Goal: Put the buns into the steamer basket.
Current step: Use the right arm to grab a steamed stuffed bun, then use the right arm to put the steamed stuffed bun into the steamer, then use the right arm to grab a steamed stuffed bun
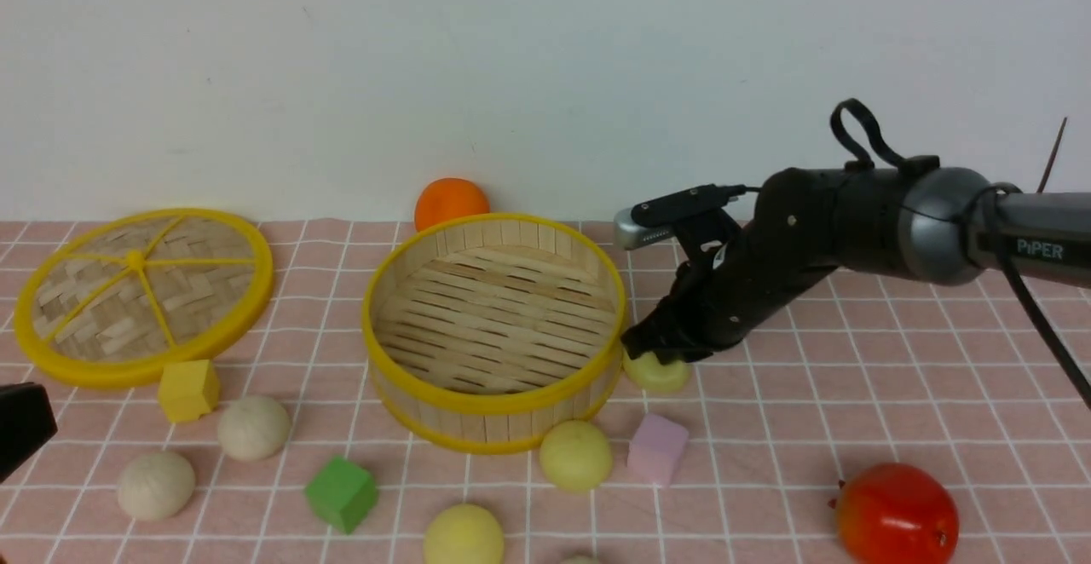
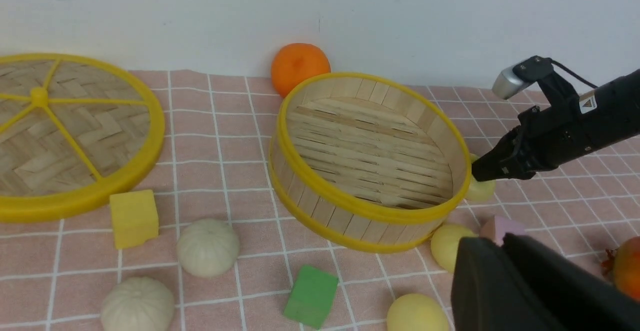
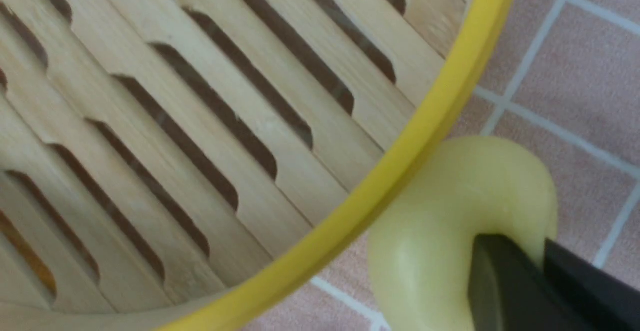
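Observation:
The steamer basket (image 1: 494,415) (image 2: 370,217) (image 3: 400,171) stands in the middle of the pink checked cloth with nothing inside. My right gripper (image 1: 652,349) (image 2: 482,172) (image 3: 537,251) is shut on a pale yellow bun (image 1: 660,374) (image 2: 481,190) (image 3: 440,211) that rests on the cloth against the basket's right wall; its fingers dent the bun. Two more pale yellow buns (image 1: 576,455) (image 1: 464,535) lie in front of the basket. Two off-white buns (image 1: 254,428) (image 1: 156,485) lie at the front left. My left gripper (image 1: 21,428) (image 2: 500,238) hangs at the left edge, shut and holding nothing.
The flat woven lid (image 1: 145,291) lies at the back left. An orange ball (image 1: 450,202) sits behind the basket by the wall, and a red fruit (image 1: 895,513) at the front right. A yellow cube (image 1: 188,389), a green cube (image 1: 341,493) and a pink cube (image 1: 657,449) are scattered in front.

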### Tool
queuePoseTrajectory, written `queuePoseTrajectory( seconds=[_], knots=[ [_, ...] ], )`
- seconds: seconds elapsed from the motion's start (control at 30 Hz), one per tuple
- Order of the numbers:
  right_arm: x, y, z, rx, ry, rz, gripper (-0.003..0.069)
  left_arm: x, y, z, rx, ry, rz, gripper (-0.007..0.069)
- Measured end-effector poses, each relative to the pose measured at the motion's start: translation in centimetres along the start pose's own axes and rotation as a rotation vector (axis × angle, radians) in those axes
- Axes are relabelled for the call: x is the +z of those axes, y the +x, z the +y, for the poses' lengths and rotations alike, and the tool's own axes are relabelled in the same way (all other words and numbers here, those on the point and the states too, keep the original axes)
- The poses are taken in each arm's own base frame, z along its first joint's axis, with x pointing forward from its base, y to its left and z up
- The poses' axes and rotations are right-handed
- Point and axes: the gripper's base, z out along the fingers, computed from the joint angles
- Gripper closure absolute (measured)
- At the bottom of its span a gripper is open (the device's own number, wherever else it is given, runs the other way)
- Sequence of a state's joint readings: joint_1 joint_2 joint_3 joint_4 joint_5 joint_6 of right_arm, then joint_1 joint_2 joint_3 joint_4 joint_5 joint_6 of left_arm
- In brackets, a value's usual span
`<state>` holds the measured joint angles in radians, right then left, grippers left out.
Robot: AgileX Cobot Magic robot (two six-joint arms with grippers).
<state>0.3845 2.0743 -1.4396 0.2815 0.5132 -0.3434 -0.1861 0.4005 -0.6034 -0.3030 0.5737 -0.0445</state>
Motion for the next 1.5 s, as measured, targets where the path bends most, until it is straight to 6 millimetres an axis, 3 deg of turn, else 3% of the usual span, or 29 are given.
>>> queuePoseTrajectory(
  seconds=[0.13,0.27,0.4,0.47,0.6,0.63,0.67,0.7,0.77,0.87,0.93,0.97,1.03,1.07,1.1,1.17,1.23,1.3,1.4,1.43,1.5],
  knots=[
    [-2.5,-1.2,0.2,-0.047,-0.004,0.017,0.0633,0.0,0.0,0.0,0.0,0.0,0.002,0.0529],
    [-7.7,-5.0,0.6,-0.088,0.003,-0.071,0.0633,0.0,0.0,0.0,0.0,0.0,0.002,0.0526],
    [-11.1,-7.9,1.4,-0.045,-0.041,-0.201,0.0633,0.0,0.0,0.0,0.0,0.0,-0.001,0.0522],
    [-10.7,-8.5,2.3,-0.012,-0.089,-0.235,0.0633,0.0,-0.1,0.0,0.0,0.0,-0.011,0.0519],
    [-7.4,-8.2,3.3,0.022,-0.14,-0.193,0.0633,0.0,-0.1,0.0,0.0,0.001,-0.014,0.0517],
    [-5.3,-7.7,3.6,0.034,-0.155,-0.153,0.0633,0.0,-0.1,0.0,0.0,0.001,-0.014,0.0516],
    [-5.0,-7.6,3.6,0.035,-0.155,-0.148,0.0633,0.0,-0.1,0.0,0.0,0.001,-0.014,0.0517],
    [-3.1,-7.0,3.7,0.043,-0.16,-0.106,0.0633,0.0,-0.1,0.0,0.0,0.001,-0.014,0.0515],
    [-1.0,-6.2,3.4,0.05,-0.159,-0.062,0.0623,0.0,-0.1,0.0,0.0,0.001,-0.014,0.0513],
    [-0.2,-5.9,3.3,0.052,-0.154,-0.053,0.0592,0.0,-0.1,0.0,0.0,0.001,-0.014,0.051],
    [-0.6,-6.3,3.3,0.054,-0.154,-0.068,0.0498,0.0,-0.1,0.0,0.0,0.001,-0.013,0.0509],
    [-0.7,-6.3,3.3,0.055,-0.155,-0.067,0.0489,0.0,-0.1,0.0,0.0,0.001,-0.012,0.0509],
    [-1.4,-6.6,3.5,0.062,-0.17,-0.053,0.0353,0.0,-0.1,0.0,0.0,0.0,-0.009,0.0509],
    [-1.6,-6.7,3.5,0.061,-0.171,-0.054,0.0331,0.0,-0.1,0.0,0.0,0.0,-0.009,0.0509],
    [-2.5,-7.0,3.7,0.053,-0.18,-0.041,0.0257,0.0,-0.1,0.0,0.0,0.0,-0.007,0.0509],
    [-4.4,-7.3,4.0,0.048,-0.193,-0.015,0.0184,0.0,-0.1,0.0,0.0,0.0,-0.007,0.0509],
    [-7.4,-7.6,4.3,0.053,-0.196,0.014,0.0107,0.0,-0.1,0.0,0.0,0.0,-0.007,0.0509],
    [-10.1,-7.4,4.9,0.066,-0.193,0.052,0.008,0.0,-0.1,0.0,0.0,0.0,-0.007,0.0508],
    [-12.2,-6.4,6.4,0.076,-0.169,0.118,0.0086,0.0,-0.1,0.0,0.0,0.0,-0.007,0.0505],
    [-12.3,-6.3,6.3,0.079,-0.164,0.123,0.0088,0.0,-0.1,0.0,0.0,0.0,-0.006,0.0505],
    [-11.9,-4.9,8.1,0.067,-0.139,0.182,0.0116,0.0,0.0,0.0,0.0,0.0,0.0,0.0504]
  ],
)
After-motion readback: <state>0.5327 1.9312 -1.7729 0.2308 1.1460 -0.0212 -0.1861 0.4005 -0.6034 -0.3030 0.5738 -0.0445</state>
